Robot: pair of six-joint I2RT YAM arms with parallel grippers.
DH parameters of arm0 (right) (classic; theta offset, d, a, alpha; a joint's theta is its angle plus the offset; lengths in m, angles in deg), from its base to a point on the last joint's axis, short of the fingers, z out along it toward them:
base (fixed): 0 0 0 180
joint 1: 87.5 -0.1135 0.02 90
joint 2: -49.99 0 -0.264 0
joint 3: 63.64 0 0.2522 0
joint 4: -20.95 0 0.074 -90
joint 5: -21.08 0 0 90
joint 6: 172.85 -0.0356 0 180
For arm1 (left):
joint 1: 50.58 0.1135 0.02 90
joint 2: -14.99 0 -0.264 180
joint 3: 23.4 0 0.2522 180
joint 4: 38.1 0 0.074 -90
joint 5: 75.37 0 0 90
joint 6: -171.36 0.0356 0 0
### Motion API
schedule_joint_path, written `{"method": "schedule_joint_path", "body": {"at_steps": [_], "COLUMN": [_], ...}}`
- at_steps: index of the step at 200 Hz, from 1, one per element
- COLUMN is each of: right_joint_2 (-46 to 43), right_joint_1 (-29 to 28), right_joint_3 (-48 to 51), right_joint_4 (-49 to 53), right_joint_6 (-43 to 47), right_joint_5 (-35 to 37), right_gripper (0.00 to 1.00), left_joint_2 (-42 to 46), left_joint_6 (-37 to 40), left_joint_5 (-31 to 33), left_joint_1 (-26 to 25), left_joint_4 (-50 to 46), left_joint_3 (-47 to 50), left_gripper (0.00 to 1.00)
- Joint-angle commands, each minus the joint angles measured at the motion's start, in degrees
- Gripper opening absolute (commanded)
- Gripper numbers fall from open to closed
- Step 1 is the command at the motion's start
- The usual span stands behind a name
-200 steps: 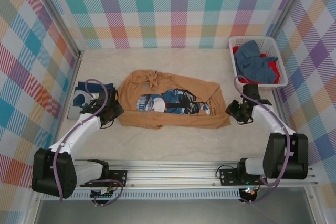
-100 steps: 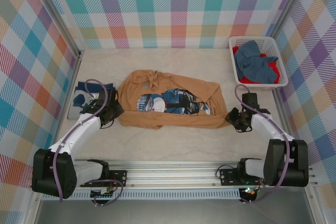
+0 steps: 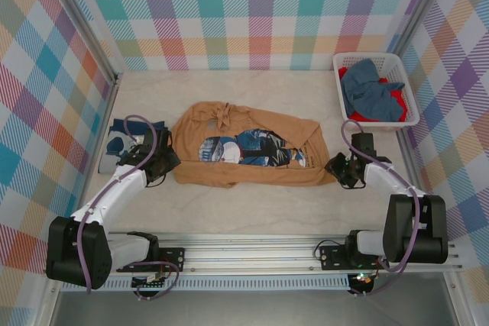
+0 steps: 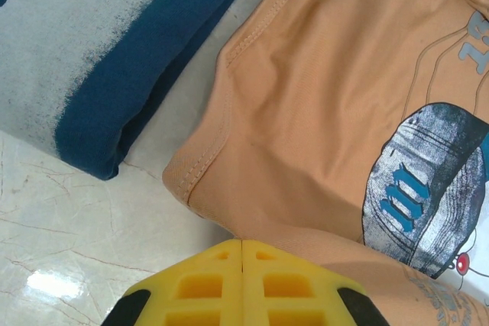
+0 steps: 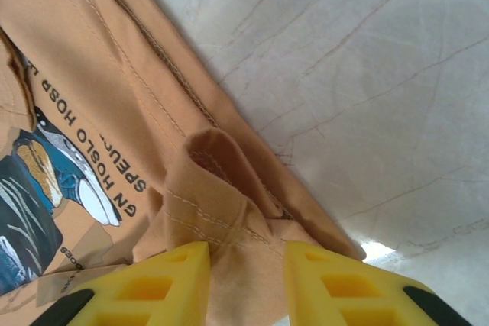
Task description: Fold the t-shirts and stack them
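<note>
Right gripper (image 5: 246,253): jaws part open at bunched right corner of tan t-shirt (image 3: 252,150). Left gripper (image 4: 242,243): jaws shut and empty above left hem.

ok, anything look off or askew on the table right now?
The tan shirt isn't flat: cloth is bunched into a knot-like wad at its far edge, and its near-right corner is puckered where the right gripper's open jaws are. Nothing spilled or damaged.

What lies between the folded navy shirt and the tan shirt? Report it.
A narrow bare strip of table separates the navy shirt from the tan shirt. The left wrist view shows it.
</note>
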Motion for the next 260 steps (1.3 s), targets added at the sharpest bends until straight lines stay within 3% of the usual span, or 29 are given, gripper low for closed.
{"method": "schedule_joint_path", "body": {"at_steps": [1, 81, 154, 227, 260], "right_joint_2": [1.84, 6.97, 9.62, -5.01, -11.52], "right_joint_1": [-0.05, -0.07, -0.05, -0.04, 0.18], "right_joint_3": [-1.59, -2.8, -4.24, -5.1, -6.84], "right_joint_4": [-1.65, -5.45, -6.84, 4.76, 11.3], "right_joint_6": [-0.38, -0.16, 0.64, 3.11, 4.82], "right_joint_5": [-1.26, -1.61, 0.39, 6.25, 10.62], "right_gripper": [0.3, 0.27, 0.06, 0.06, 0.0], "left_joint_2": [0.59, 0.42, 0.8, 1.92, 4.15], "left_joint_6": [0.89, 1.15, 1.26, 0.3, -1.09], "left_joint_5": [-0.61, -0.75, -0.85, -3.85, -5.81], "left_joint_1": [-0.85, -1.05, -1.1, -2.22, -3.76], "left_joint_4": [-1.23, -1.57, -1.98, -3.46, -6.64], "left_joint_3": [-0.4, -0.8, -1.05, -2.54, -3.87], "left_gripper": [0.0, 0.0, 0.0, 0.0, 0.0]}}
